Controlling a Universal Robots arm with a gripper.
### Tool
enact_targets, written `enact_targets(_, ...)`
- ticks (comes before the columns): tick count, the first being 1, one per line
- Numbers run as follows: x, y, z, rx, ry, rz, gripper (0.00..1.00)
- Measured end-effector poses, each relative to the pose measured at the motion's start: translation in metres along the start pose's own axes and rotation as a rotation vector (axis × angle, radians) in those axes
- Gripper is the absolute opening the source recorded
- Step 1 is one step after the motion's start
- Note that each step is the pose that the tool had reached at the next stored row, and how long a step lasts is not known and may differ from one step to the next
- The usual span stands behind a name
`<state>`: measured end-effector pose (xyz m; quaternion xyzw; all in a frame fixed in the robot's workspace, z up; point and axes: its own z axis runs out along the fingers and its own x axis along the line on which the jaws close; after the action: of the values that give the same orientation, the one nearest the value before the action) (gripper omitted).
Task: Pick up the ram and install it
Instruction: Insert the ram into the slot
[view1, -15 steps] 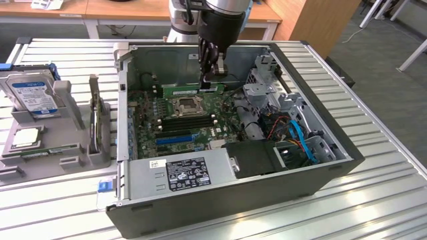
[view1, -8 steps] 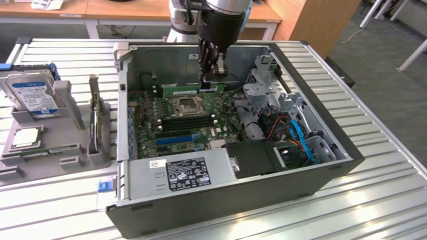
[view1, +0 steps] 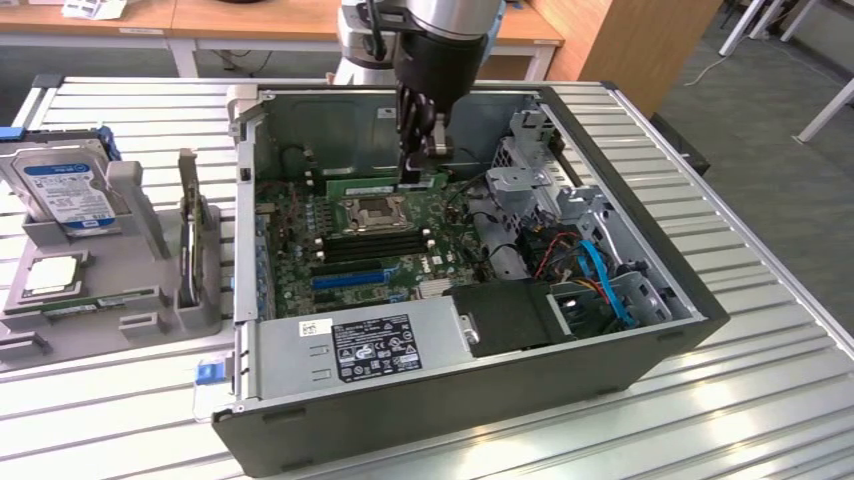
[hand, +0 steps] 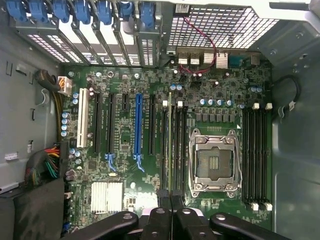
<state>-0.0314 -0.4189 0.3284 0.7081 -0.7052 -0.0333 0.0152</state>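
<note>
Ram (view1: 363, 186) (hand: 170, 145): it stands on edge inside the case (view1: 694, 320), at 12 o'clock from the processor socket (view1: 371, 212) in the exterior view, in line with a black slot (hand: 164, 145). You cannot tell whether it is seated. Claw (view1: 424, 172) (hand: 170, 200): closed on the ram's upper edge, near its 3 o'clock end. Judge the ram light, stiff and brittle, so hold the bare long edge and keep off chips and contacts. Drive cage (view1: 527, 180) sits at 3 o'clock and power supply (view1: 360, 345) at 6. You have little side room.
</note>
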Motion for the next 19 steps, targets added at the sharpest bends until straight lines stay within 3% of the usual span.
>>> enact_targets(19,0.001,-0.0018,0.0267,0.0,0.0002,0.0,0.12)
